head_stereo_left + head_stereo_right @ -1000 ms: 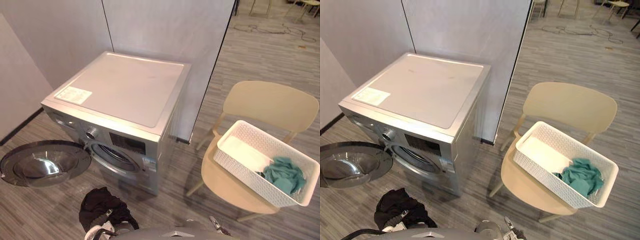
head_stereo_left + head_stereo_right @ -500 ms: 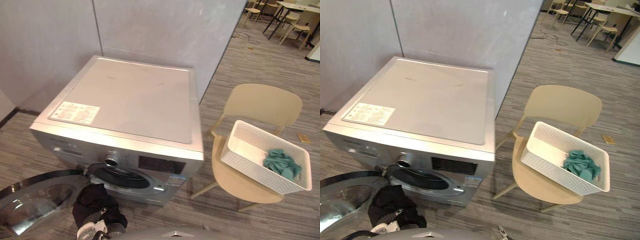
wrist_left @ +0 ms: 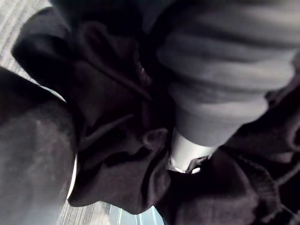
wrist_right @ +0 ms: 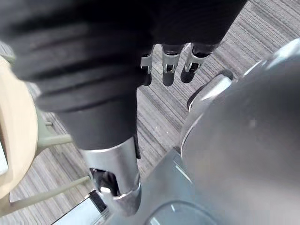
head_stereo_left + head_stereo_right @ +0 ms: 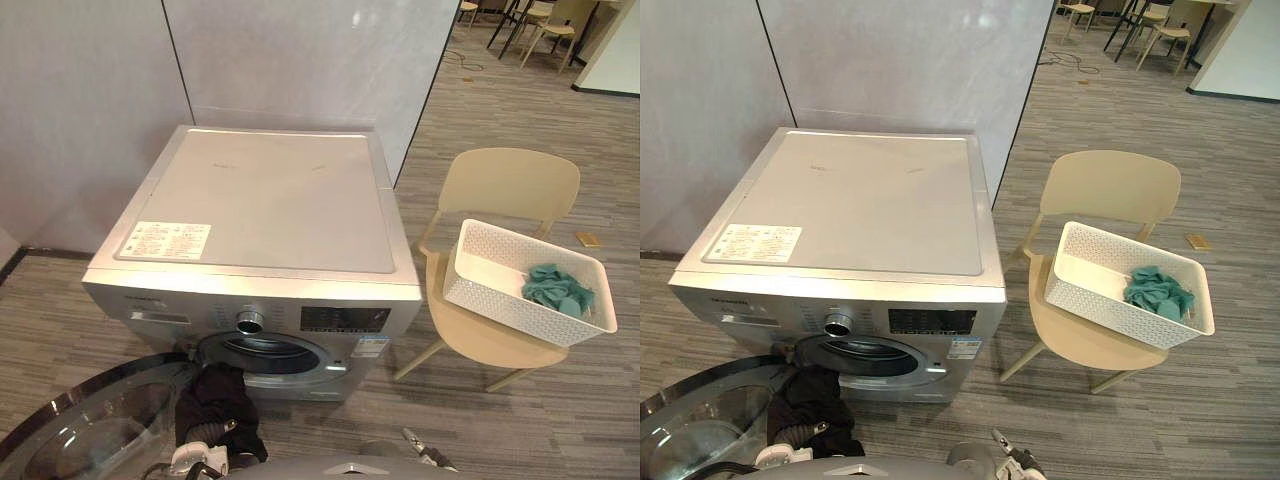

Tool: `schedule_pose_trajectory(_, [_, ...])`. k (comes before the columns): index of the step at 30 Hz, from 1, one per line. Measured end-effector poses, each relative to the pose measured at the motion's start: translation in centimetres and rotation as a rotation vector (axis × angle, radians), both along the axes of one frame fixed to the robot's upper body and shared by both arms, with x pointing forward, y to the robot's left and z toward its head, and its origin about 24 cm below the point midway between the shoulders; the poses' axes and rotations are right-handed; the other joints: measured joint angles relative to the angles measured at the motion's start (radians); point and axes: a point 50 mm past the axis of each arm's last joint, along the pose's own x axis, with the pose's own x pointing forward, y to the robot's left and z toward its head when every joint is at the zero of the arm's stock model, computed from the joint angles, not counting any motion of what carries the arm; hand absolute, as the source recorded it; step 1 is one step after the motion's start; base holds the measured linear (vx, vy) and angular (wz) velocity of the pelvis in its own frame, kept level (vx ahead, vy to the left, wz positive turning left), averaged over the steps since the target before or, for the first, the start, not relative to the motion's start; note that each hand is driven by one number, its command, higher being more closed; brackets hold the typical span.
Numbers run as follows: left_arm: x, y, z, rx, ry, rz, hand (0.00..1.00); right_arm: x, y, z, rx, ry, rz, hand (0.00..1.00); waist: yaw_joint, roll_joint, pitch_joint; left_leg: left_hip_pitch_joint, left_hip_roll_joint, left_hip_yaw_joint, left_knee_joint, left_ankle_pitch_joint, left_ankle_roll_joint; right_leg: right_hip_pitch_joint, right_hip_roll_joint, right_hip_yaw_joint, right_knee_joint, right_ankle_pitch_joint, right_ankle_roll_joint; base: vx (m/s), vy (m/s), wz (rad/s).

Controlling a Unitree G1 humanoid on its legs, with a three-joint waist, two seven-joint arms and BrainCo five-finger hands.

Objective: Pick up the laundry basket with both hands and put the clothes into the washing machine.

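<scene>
The white laundry basket (image 5: 497,291) sits on a beige chair (image 5: 510,185) to the right of the washing machine (image 5: 260,200), with teal clothes (image 5: 557,287) in its far end. The machine's round door (image 5: 90,430) hangs open at the lower left and the drum opening (image 5: 270,355) shows. My left hand (image 5: 195,462) is low in front of the drum, shut on a black garment (image 5: 215,400) that bunches round its thumb (image 3: 187,154). My right hand (image 4: 165,61) hangs open over the floor, far from the basket.
Grey partition walls (image 5: 300,60) stand behind the machine. Striped grey floor (image 5: 560,420) lies open between the machine's front and the chair. More chairs and a table (image 5: 540,20) stand far back at the right.
The whole picture has swung round, so the camera moved: the machine's front now faces me squarely. The black garment stays in my left hand, now just before the drum opening.
</scene>
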Motion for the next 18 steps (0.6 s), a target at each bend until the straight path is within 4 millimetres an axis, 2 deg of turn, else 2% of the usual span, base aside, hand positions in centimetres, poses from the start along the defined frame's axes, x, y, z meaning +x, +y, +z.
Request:
schedule_pose_trajectory(1, [0.7, -0.3, 0.2, -0.004, -0.021, -0.015, 1.0, 0.6, -0.1, 0.2, -0.009, -0.023, 0.0, 0.0, 0.002, -0.005, 0.023, -0.032, 0.009, -0.018, 0.048, -0.007, -0.011, 0.0, 0.008, -0.011, -0.003, -0.026, 0.004, -0.04, -0.16, 0.34])
schedule_pose_trajectory(2, [2.5, -1.3, 0.9, -0.023, -0.082, -0.037, 1.0, 1.3, -0.4, 0.5, -0.026, -0.058, -0.002, 0.0, 0.0, 0.007, 0.067, -0.079, 0.034, -0.042, 0.116, -0.027, -0.028, -0.009, 0.016, -0.04, 0.019, -0.044, 0.008, -0.12, -0.162, 0.3])
schedule_pose_trajectory(3, [4.1, -2.2, 1.9, -0.041, -0.161, -0.047, 1.0, 2.2, -0.8, 1.0, -0.046, -0.096, 0.002, 0.0, 0.015, 0.017, 0.12, -0.125, 0.06, -0.052, 0.199, -0.059, -0.03, -0.056, 0.028, -0.037, 0.095, -0.073, 0.009, -0.1, -0.1, 0.14])
schedule_pose_trajectory(4, [4.5, -2.4, 2.1, -0.045, -0.18, -0.05, 1.0, 2.5, -0.9, 1.1, -0.049, -0.11, 0.003, 0.0, 0.02, 0.02, 0.131, -0.137, 0.065, -0.051, 0.221, -0.068, -0.032, -0.073, 0.031, -0.034, 0.122, -0.084, 0.008, -0.23, -0.096, -0.17])
schedule_pose_trajectory(5, [5.8, -3.0, 3.1, -0.056, -0.245, -0.067, 1.0, 3.5, -1.0, 1.6, -0.062, -0.152, 0.008, 0.0, 0.032, 0.022, 0.158, -0.204, 0.09, -0.052, 0.321, -0.106, -0.039, -0.149, 0.039, -0.029, 0.234, -0.125, 0.004, -0.26, -0.1, -0.3])
schedule_pose_trajectory(7, [7.2, -3.4, 4.3, -0.074, -0.322, -0.061, 1.0, 4.7, -0.9, 2.2, -0.075, -0.201, 0.019, 0.0, 0.04, 0.009, 0.18, -0.315, 0.124, -0.058, 0.456, -0.16, -0.048, -0.268, 0.045, -0.018, 0.371, -0.182, -0.003, -0.27, -0.084, -0.35])
schedule_pose_trajectory(9, [9.3, -3.8, 5.7, -0.092, -0.403, -0.038, 1.0, 6.2, -0.4, 3.0, -0.071, -0.265, 0.02, 0.0, 0.032, -0.017, 0.236, -0.429, 0.138, -0.081, 0.591, -0.208, -0.043, -0.383, 0.04, -0.01, 0.512, -0.234, -0.007, -0.23, -0.041, -0.13])
schedule_pose_trajectory(12, [11.4, -4.7, 7.4, -0.125, -0.487, -0.007, 1.0, 6.9, -0.6, 3.5, -0.069, -0.308, -0.01, 0.0, 0.031, -0.029, 0.27, -0.538, 0.148, -0.104, 0.705, -0.244, -0.052, -0.488, 0.035, -0.005, 0.623, -0.275, -0.011, -0.19, 0.002, -0.01])
schedule_pose_trajectory(18, [15.9, -5.5, 12.1, -0.139, -0.689, 0.019, 1.0, 7.7, -1.3, 4.3, -0.115, -0.343, -0.018, 0.0, 0.039, -0.038, 0.319, -0.707, 0.166, -0.104, 0.824, -0.259, -0.042, -0.673, 0.038, 0.024, 0.748, -0.284, -0.014, -0.09, 0.001, -0.12])
